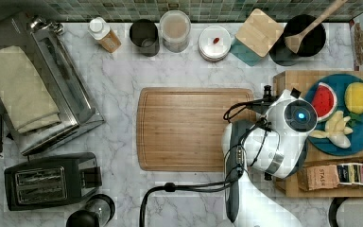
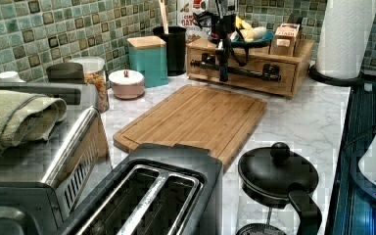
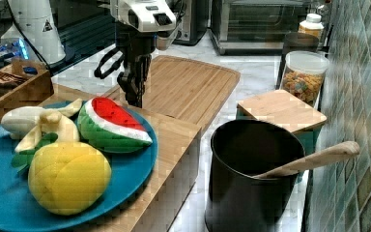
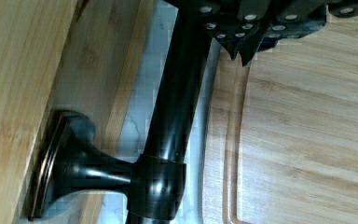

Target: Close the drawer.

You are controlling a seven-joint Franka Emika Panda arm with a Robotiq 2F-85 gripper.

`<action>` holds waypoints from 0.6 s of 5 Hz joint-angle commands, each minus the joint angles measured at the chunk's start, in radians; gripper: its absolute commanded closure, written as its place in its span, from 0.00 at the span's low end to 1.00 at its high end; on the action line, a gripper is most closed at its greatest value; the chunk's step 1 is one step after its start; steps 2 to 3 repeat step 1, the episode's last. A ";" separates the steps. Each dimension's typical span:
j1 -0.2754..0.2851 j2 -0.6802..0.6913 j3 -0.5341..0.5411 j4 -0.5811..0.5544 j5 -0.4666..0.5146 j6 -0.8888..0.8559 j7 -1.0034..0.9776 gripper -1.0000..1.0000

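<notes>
The drawer's light-wood front [image 2: 252,59] sits in the wooden box [image 1: 293,80] that carries the blue plate [image 1: 361,130]. It looks flush with the box, and no tray shows sticking out. A dark bar handle [image 2: 259,73] runs along the front. My gripper [image 2: 223,77] hangs straight down in front of the handle, a little left of its middle in the left view. In the wrist view my gripper [image 4: 242,49] is shut, its tips lying against the bar handle [image 4: 177,93] on the cutting-board side, with the drawer front [image 4: 14,93] beyond. In the right view my gripper [image 3: 135,100] stands at the box's edge.
A grooved cutting board [image 1: 189,127] lies on the marble counter right in front of the drawer. A black pot with a wooden spoon [image 1: 307,35], a teal canister [image 2: 148,59] and jars line the back wall. A toaster [image 1: 52,179], toaster oven [image 1: 56,80] and paper towel roll [image 2: 345,34] stand around.
</notes>
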 commanded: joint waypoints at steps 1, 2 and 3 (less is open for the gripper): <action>-0.127 -0.033 -0.108 0.145 0.003 0.030 -0.089 1.00; -0.127 -0.033 -0.108 0.145 0.003 0.030 -0.089 1.00; -0.127 -0.033 -0.108 0.145 0.003 0.030 -0.089 1.00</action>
